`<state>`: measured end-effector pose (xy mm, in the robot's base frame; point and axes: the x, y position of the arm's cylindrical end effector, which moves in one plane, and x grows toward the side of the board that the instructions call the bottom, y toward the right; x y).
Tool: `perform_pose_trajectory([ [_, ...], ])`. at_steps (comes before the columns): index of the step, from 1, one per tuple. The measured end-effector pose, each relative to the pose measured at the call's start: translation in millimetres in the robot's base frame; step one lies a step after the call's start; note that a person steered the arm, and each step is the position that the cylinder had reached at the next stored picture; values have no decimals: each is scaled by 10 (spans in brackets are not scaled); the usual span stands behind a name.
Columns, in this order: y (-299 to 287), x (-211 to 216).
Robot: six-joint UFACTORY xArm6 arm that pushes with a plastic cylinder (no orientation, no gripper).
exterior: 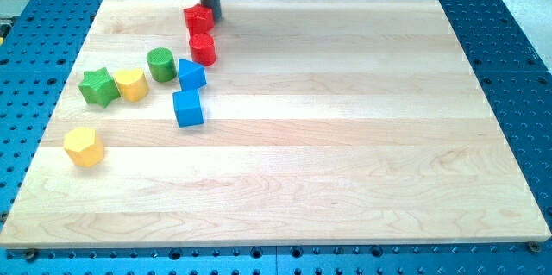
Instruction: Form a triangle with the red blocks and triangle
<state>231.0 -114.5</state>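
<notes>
Blocks are seen gathered in the upper left of the frame on a pale wooden board (345, 137), which rests on a blue perforated table (517, 51). My tip (208, 15) is placed at the top edge of the board, touching or just beside the upper right of a red block (197, 18) of angular shape; being a bare rod, it has nothing to open or clamp, and nothing is held. A red cylinder (203, 49) is found just below that block, close to it, though contact cannot be told. A blue triangle-like block (191, 74) lies just below the cylinder, with a blue cube (188, 108) beneath it. To their left a green cylinder (160, 64), a yellow block (131, 84) and a green star (99, 86) are ranged, and a yellow hexagon (84, 146) sits apart, lower left. The red blocks are judged light, rigid and easily slid over smooth wood; each would best be pushed squarely through its centre, since an off-centre shove is likely to spin it or let it slip aside.
</notes>
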Motion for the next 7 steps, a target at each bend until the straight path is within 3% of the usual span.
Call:
perform_pose_trajectory([
  [1,416,195],
  [2,463,265],
  [7,-780,323],
])
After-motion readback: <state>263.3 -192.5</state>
